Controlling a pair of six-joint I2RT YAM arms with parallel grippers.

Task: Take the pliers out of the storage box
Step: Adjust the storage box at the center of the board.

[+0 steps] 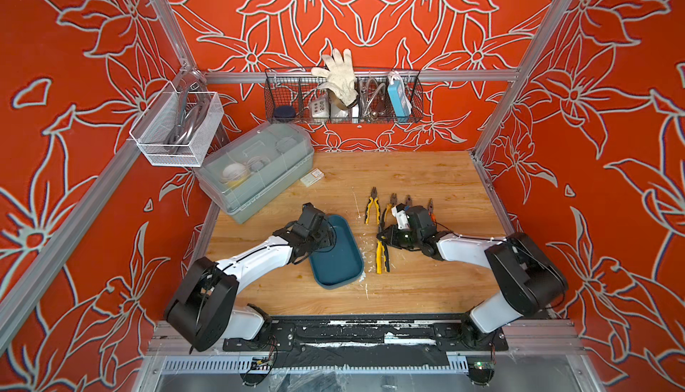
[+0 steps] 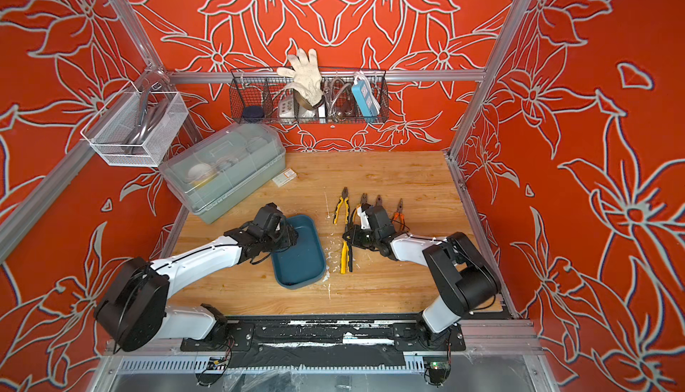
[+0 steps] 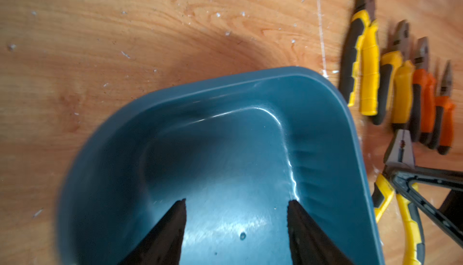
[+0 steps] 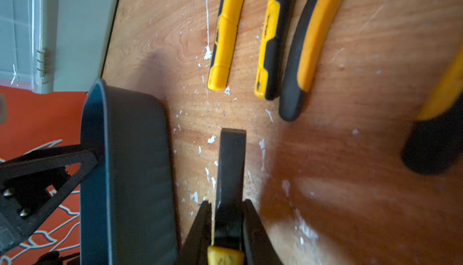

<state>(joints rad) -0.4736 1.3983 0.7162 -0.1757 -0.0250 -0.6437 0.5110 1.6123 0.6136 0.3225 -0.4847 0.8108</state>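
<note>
Pliers (image 1: 372, 206): five are showing in both top views
Yellow-and-black handles (image 3: 368, 75): three of the pliers are carrying these
Orange-and-black handles (image 3: 426, 106): two of the pliers are carrying these
Storage box (image 1: 339, 256): one is sitting on the surface (image 1: 407, 290)
Lidded bin (image 1: 259, 171): one is standing on the surface
Black wire basket (image 1: 281, 93): one is hanging on the back wall
White mesh basket (image 1: 174, 130): one is hanging on the side wall
Glove (image 1: 335, 71): one is sticking out of the black wire basket
Grippers: two are showing, the left gripper (image 3: 235, 201) and the right gripper (image 4: 226, 203)
</note>
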